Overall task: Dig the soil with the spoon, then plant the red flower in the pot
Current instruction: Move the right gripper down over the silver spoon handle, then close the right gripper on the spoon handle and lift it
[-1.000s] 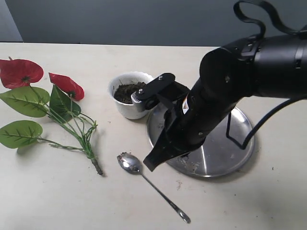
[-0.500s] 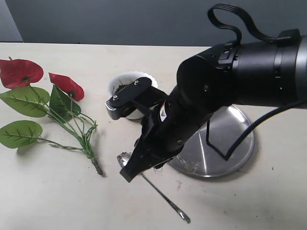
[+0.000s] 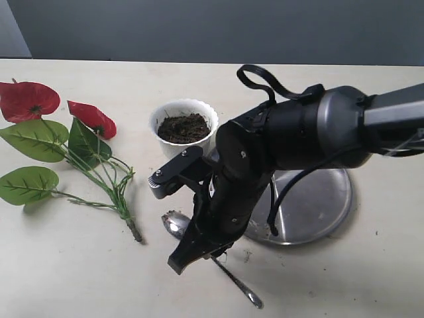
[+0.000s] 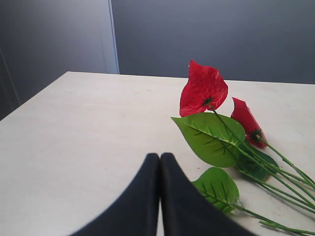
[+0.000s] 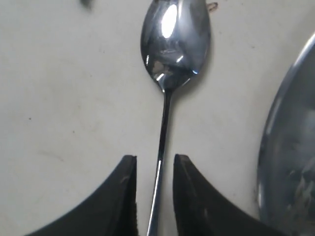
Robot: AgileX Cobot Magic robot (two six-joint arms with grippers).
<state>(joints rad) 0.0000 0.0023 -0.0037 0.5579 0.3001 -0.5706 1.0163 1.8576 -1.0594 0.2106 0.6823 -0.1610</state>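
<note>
1. Right gripper (image 5: pixel 153 167) down over the teaspoon (image 5: pixel 174 37) lying on the table (image 3: pixel 59 265); fingers parted, straddling the thin handle, not yet clamped. Visible from the right wrist.
2. Left gripper (image 4: pixel 160 162) pressed closed, empty, beside the red flower (image 4: pixel 204 91).
3. Exterior only: soil (image 3: pixel 183 127) in white pot (image 3: pixel 173 147). Steel plate (image 3: pixel 318 205) to its right, also in the right wrist view.

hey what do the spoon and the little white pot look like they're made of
The spoon looks like polished steel: mirror-bright bowl with sharp reflections. The pot looks like glazed ceramic or possibly plastic: smooth, opaque white wall with a plain, round rim; the pictures don't settle which.
</note>
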